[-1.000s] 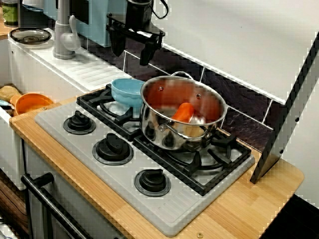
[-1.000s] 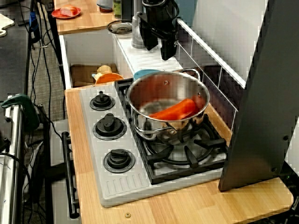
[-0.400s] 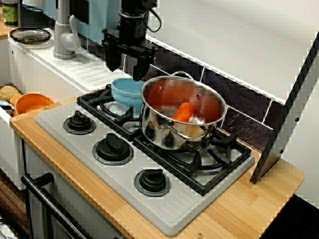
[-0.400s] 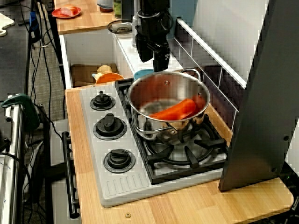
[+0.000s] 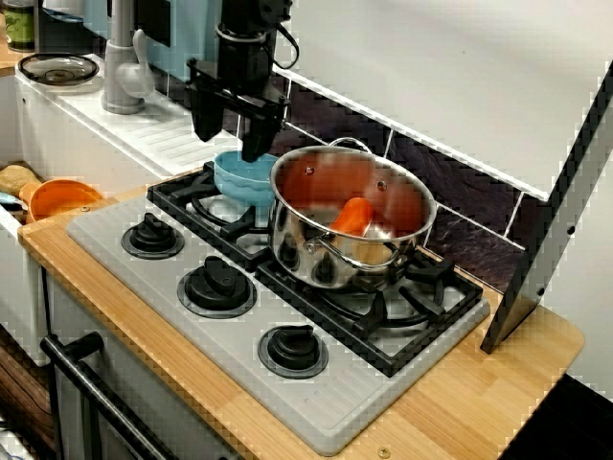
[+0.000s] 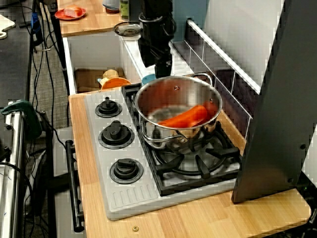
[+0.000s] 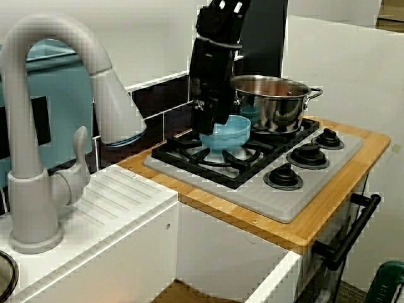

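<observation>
My black gripper (image 5: 228, 134) hangs open, fingers pointing down, just above the light blue bowl (image 5: 239, 177) on the stove's back left burner. Nothing is between its fingers. In the view along the counter the pot covers most of the bowl (image 6: 148, 78). From the sink side the gripper (image 7: 211, 120) reaches down to the rim of the bowl (image 7: 226, 134); I cannot tell if it touches. Right beside the bowl stands a steel pot (image 5: 316, 259) with an orange carrot-like piece (image 5: 352, 215) inside.
A grey faucet (image 5: 120, 57) rises behind the white drainboard to the left. In the sink below lies an orange bowl (image 5: 62, 196). Three black knobs (image 5: 218, 285) line the stove front. A dark slanted panel (image 5: 556, 211) stands at the counter's right end.
The gripper has moved left and down over the blue bowl. The pot, the bowl and the orange piece have not moved.
</observation>
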`<state>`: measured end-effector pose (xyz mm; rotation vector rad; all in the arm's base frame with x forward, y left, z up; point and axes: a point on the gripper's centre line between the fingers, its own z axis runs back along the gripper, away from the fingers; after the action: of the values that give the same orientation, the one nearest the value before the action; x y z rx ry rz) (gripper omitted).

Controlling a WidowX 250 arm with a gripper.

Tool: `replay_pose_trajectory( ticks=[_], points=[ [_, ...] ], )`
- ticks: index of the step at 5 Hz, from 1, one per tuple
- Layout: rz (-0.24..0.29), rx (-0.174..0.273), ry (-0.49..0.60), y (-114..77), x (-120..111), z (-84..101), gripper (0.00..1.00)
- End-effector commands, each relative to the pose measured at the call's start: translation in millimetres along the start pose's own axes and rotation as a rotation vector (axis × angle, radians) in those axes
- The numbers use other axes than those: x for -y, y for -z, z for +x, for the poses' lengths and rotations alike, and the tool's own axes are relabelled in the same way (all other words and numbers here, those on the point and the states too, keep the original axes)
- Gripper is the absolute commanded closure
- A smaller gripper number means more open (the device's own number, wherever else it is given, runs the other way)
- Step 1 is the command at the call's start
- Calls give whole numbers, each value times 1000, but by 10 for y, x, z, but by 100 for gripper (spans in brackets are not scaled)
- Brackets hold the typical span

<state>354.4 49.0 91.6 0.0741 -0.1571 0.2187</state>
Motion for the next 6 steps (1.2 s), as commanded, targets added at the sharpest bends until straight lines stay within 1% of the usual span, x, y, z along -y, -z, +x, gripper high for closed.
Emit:
replay_pose_trajectory(
  ticks=[1,2,3,5,6],
  points=[
    [-19,81,-22,-206,-102,-51,0],
    [-11,84,-21,-159,-117,-101,0],
    [-14,89,-25,-123,-106,-129,0],
    [7,83,-24,0,-116,-122,0],
    [8,73,-29,32,-120,-108,0]
  ],
)
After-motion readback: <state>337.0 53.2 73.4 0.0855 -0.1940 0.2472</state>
